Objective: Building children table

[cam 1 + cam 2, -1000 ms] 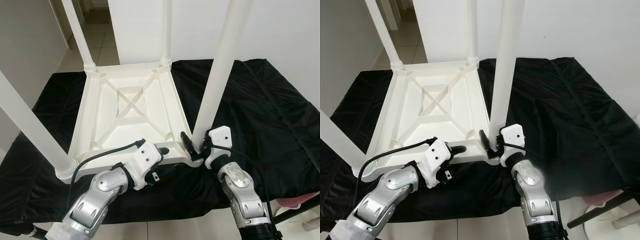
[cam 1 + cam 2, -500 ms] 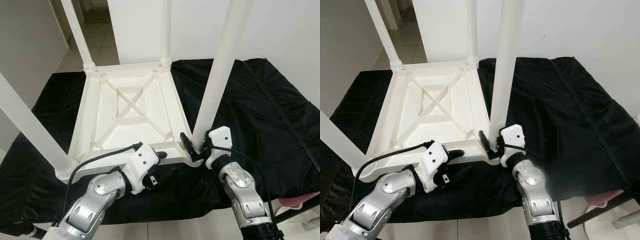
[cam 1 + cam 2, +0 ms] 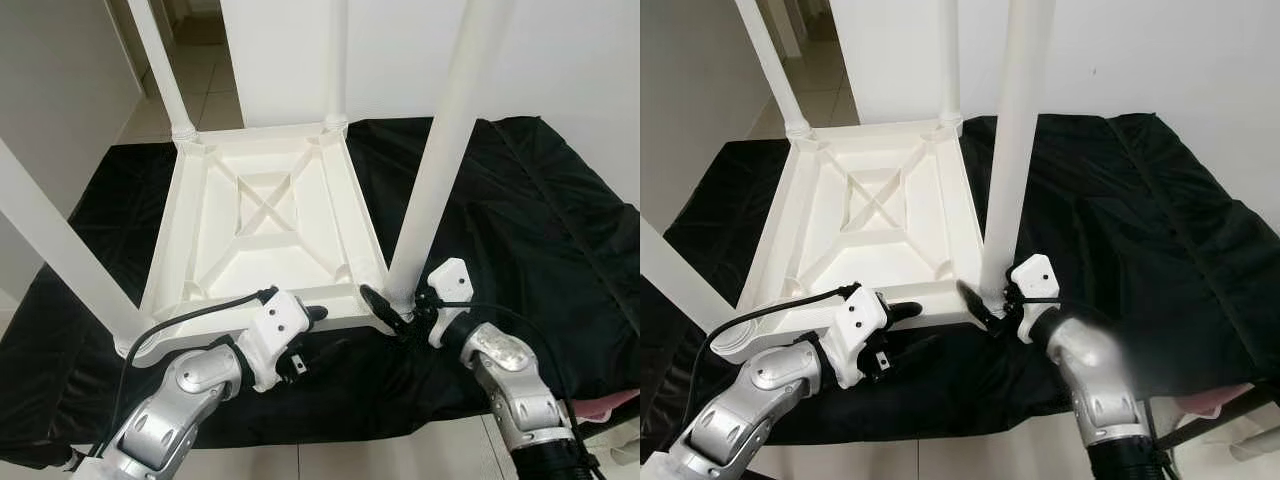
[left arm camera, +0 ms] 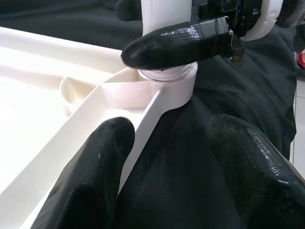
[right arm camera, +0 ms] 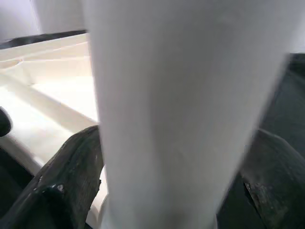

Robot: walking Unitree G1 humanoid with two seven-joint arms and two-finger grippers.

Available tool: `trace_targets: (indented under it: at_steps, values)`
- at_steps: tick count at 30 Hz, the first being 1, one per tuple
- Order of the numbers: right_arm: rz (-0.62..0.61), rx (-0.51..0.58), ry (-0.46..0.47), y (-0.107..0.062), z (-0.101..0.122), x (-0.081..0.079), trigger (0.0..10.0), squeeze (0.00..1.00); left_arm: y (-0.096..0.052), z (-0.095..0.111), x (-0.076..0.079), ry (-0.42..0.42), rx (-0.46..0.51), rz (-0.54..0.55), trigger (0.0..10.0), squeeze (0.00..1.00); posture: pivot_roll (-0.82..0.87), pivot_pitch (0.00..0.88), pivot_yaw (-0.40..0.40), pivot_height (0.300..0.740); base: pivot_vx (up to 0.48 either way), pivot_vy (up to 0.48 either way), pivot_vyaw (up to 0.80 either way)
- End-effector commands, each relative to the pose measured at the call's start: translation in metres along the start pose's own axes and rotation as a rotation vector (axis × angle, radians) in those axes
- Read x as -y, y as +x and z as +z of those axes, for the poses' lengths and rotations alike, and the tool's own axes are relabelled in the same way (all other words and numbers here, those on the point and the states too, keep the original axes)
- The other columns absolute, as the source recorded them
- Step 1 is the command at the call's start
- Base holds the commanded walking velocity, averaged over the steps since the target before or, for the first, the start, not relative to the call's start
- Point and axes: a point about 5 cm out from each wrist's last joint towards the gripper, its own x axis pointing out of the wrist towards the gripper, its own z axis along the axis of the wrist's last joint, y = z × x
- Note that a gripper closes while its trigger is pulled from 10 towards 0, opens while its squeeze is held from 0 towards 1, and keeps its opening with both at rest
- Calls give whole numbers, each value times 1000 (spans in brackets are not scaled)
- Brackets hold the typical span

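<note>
I see the small white plastic children's table (image 3: 265, 235) lying upside down on the surface covered by a shiny black cloth (image 3: 520, 210). Its flat underside faces up, with a raised cross of ribs in the middle. Four round white legs stand up from its corners.

The near-right white leg (image 3: 440, 160), at about 4 o'clock on the table, rises straight up from its round corner socket. My right gripper (image 3: 395, 305) is low at the foot of that leg. Its two black fingers (image 5: 71, 176) sit on either side of the leg, close against it. They look clamped on the leg, one finger on each side.

My left gripper (image 3: 322, 335) is at the near edge of the table, at about 6 o'clock. Its fingers (image 4: 95, 171) are spread apart. One finger reaches over the white rim and the other lies lower, above the black cloth. In the left wrist view the rim runs between the two fingers, and I cannot tell if they touch it.

The near-left leg (image 3: 60, 250) slants up at about 8 o'clock. The two far legs (image 3: 165, 70) stand at 11 and 1 o'clock, by a white wall and a tiled floor (image 3: 205, 95).
</note>
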Motion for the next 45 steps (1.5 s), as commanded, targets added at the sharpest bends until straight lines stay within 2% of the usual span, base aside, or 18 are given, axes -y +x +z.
trace_targets:
  at_steps: [1, 2, 3, 4, 5, 6, 14, 15, 18, 19, 23, 24, 25, 26, 31, 39, 45]
  values:
    - [50, 6, -13, 4, 1, -2, 10000, 0, -2, 2, 3, 10, -5, -102, 10000, 0, -67, 40, 92, 740, 0, 0, 0]
    - [50, 6, -13, 4, 1, -2, 10000, 0, -2, 2, 3, 10, -5, -102, 10000, 0, -67, 40, 92, 740, 0, 0, 0]
    - [76, 2, -40, 6, 2, 0, 7608, 0, -2, 3, 3, 12, -6, -100, 10000, 0, -62, 42, 88, 740, 0, 0, 0]
    - [95, 1, -59, 8, 4, 4, 5922, 0, -3, 3, 3, 12, -8, -98, 10000, 0, -57, 39, 85, 740, 0, 0, 0]
    - [95, 1, -59, 8, 4, 4, 5922, 0, -3, 3, 3, 12, -8, -98, 10000, 0, -57, 39, 85, 740, 0, 0, 0]
    - [111, 0, -76, 9, 6, 7, 4039, 0, -4, 3, 2, 13, -9, -94, 10000, 0, -54, 44, 84, 740, 0, 0, 0]
    - [136, -2, -97, 11, 9, 11, 3725, 0, -5, 3, 3, 10, -12, -88, 10000, 0, -53, 43, 82, 740, 0, 0, 0]
    - [149, -8, -103, 10, 8, 12, 1608, 0, -5, 3, 3, 9, -11, -86, 10000, 0, -55, 41, 80, 740, 0, 0, 0]
    - [157, -14, -105, 9, 6, 12, 1098, 0, -5, 3, 3, 8, -10, -85, 10000, 0, -57, 41, 82, 740, 0, 0, 0]
    - [163, -25, -105, 7, 4, 12, 0, 0, -4, 3, 2, 9, -9, -86, 10000, 0, -59, 42, 84, 740, 0, 0, 0]
    - [163, -39, -90, 3, 0, 11, 0, 0, -4, 4, 1, 10, -10, -89, 10000, 0, -63, 44, 87, 740, 0, 0, 0]
    - [154, -43, -80, 2, -1, 11, 3020, 0, -4, 3, 1, 10, -11, -90, 10000, 0, -63, 44, 87, 740, 0, 0, 0]
    - [154, -43, -80, 2, -1, 11, 3020, 0, -4, 3, 1, 10, -11, -90, 10000, 0, -63, 44, 87, 740, 0, 0, 0]
    - [131, -36, -53, 1, 0, 11, 10000, 0, -3, 3, 0, 11, -13, -90, 10000, 0, -67, 46, 90, 740, 0, 0, 0]
    - [71, -10, -10, 0, 4, 8, 10000, 0, -3, 4, -1, 12, -12, -85, 10000, 0, -70, 49, 84, 740, 0, 0, 0]
    - [-173, -8, 76, -2, -3, -10, 10000, 0, -3, 1, -1, 7, -18, -80, 10000, 0, -79, 49, 80, 740, 0, 0, 0]
    - [-294, -30, 109, -4, -6, -14, 10000, 0, -2, 0, -1, 7, -18, -80, 10000, 0, -84, 48, 77, 740, 0, 0, 0]
